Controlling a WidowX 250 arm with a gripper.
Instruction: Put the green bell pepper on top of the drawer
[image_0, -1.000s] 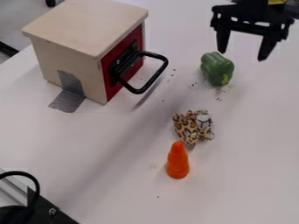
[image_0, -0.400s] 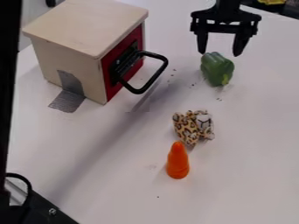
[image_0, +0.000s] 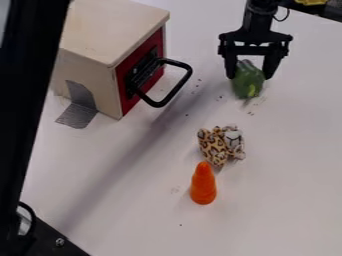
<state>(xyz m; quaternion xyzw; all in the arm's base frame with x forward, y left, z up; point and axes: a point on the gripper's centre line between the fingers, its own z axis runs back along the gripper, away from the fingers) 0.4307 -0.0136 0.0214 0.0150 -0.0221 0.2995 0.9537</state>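
1. At the far left, a tall black shape cuts across my view and covers part of the wooden drawer box.
2. Just beyond it stands the wooden drawer box, its pale flat top being where the pepper has to go. Grey tape runs down its side onto the white table.
3. Out from its red front sticks a black handle, on the side facing the pepper. I'd want the load well above that on the way over.
4. Nearer to me, an orange toy carrot lies with its narrow end close to a leopard-print plush toy; neither matters to the job.
5. Farther right and back, the green bell pepper sits on the table, to the right of the handle. The black gripper hangs over it, fingers apart, one to either side. Whether they touch its skin, I can't tell, but I see no lift.
6. So, by my reckoning, it's lining up the grasp. Next it should settle low enough around the pepper, close firmly on that rounded body, then raise it before heading left to the drawer top.
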